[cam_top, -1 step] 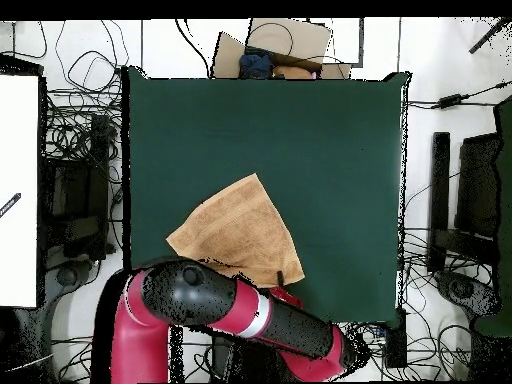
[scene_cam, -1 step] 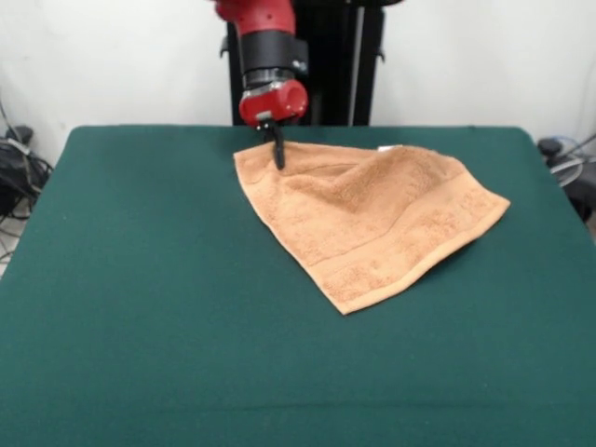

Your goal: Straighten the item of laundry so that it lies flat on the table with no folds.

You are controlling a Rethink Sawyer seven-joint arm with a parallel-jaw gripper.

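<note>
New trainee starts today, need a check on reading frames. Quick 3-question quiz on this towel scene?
1. True or false: the towel lies fully flat, as a square.
2. Where is the gripper against the towel? A) over a corner at the table's far side B) over its middle C) off the cloth, near the table's front edge
3. What small white thing shows at the towel's far edge in the front view?

Key
1. False: it is folded over into a rough triangle.
2. A
3. The tag.
</note>
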